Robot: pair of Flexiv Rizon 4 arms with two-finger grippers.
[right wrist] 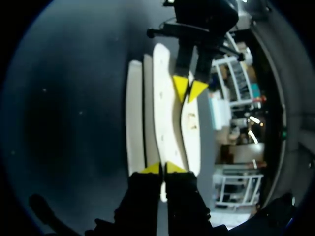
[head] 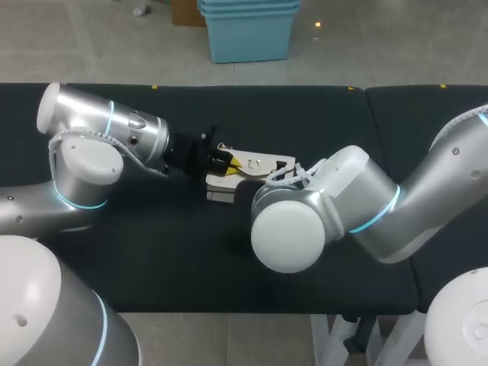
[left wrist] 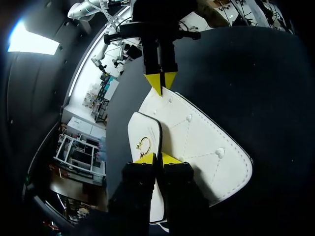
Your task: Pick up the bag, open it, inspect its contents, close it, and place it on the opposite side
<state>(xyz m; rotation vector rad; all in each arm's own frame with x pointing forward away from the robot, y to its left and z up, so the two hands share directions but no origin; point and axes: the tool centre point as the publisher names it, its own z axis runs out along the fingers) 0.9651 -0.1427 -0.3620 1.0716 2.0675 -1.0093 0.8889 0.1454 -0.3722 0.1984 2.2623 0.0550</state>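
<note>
Both left end effector (left wrist: 157, 158) and right end effector (right wrist: 163, 168) pinch bag (left wrist: 202, 142); left wrist view shows ring (left wrist: 143, 144).

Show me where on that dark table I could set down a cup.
Bare dark tabletop runs along the far edge behind the white stitched bag, and along the near edge in front of it. The middle is crowded: both arms' jaws clamp the bag.

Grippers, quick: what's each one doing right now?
Left gripper: closed, pinching the white bag by its flap.
Right gripper: closed on the bag's opposite end.
</note>
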